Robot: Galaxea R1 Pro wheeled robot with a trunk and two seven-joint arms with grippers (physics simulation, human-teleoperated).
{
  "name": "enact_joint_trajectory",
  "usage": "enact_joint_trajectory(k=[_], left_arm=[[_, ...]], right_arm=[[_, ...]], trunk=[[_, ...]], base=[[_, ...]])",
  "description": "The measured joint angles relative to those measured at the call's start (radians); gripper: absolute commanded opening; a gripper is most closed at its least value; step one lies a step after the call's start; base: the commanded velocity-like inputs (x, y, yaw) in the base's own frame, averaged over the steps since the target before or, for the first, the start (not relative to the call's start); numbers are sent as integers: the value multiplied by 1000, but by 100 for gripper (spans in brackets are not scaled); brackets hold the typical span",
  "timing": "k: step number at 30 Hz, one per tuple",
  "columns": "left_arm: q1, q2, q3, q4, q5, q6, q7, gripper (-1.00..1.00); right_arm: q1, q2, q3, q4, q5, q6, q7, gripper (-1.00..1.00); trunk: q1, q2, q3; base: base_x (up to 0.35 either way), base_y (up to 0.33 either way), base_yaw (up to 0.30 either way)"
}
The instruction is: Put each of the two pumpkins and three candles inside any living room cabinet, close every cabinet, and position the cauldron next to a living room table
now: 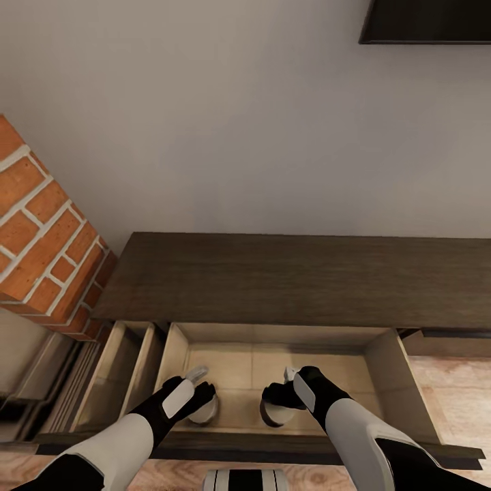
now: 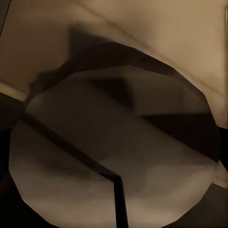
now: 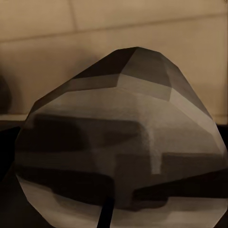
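Head view: the cabinet [image 1: 300,279] is seen against the pale wall, with a brick chimney [image 1: 41,232] at its left end and the corner of a black screen [image 1: 426,20] high on the wall. A wide drawer [image 1: 385,365] is pulled out toward the robot, its beige floor lit; a narrower drawer [image 1: 123,372] just to its left is also open. Both arms are reached down into the wide drawer. The left claw [image 1: 201,389] is set over a pale, rounded object [image 1: 208,411] near the drawer's front; the right claw [image 1: 286,389] is set over a second such object [image 1: 273,414] just beside the first. Whether these are candles cannot be told. How far either claw is open, and whether anything is gripped, cannot be told, since the fingers are hidden behind the wrists. Open floor is left behind the objects up to the back wall and toward the right wall; the front edge lies close below the wrists.

Left wrist view: a grey, faceted, rounded body [image 2: 114,152] is seen very near, on the beige drawer floor [image 2: 156,28]; no fingers can be made out.

Right wrist view: a similar faceted grey body [image 3: 118,142] is seen close up, with the drawer floor [image 3: 95,28] beyond.
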Motion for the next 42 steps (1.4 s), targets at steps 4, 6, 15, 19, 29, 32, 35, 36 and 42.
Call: enact_joint_trajectory(k=[4,6,15,19,29,32,35,36,42], left_arm=[[0,0,0,2,0,-5,-3,-100],[0,0,0,20,0,-5,-3,-100],[0,0,4,46,4,-7,-4,-100],[0,-1,4,33,5,-7,-4,-100],[0,-1,3,5,5,-8,-4,-100],[0,-1,3,4,3,-8,-5,-100],[0,-1,3,6,3,-11,-5,-100],[0,0,2,5,2,-11,-5,-100],[0,0,-1,-5,0,-9,-5,-100]], right_arm=[[0,0,0,0,1,-3,0,-100],[0,0,0,0,1,-3,0,-100],[0,0,2,6,3,-4,-9,-100],[0,0,2,7,4,-53,-20,-100],[5,0,2,11,2,-112,-30,-100],[10,0,2,11,1,-112,-29,-100],[11,0,2,11,-3,-112,-29,-100],[11,0,1,11,-4,-112,-30,-100],[12,0,0,11,-4,-112,-30,-100]], trunk=[[0,0,0],[0,0,0],[0,0,-3],[0,0,-7],[0,0,-18],[0,0,-19],[0,0,-19],[0,0,-19],[0,0,-20]], base=[[0,0,3],[0,0,0],[0,0,68],[0,0,192],[0,0,158],[0,0,13],[0,0,0],[0,0,-40],[0,0,-145]])
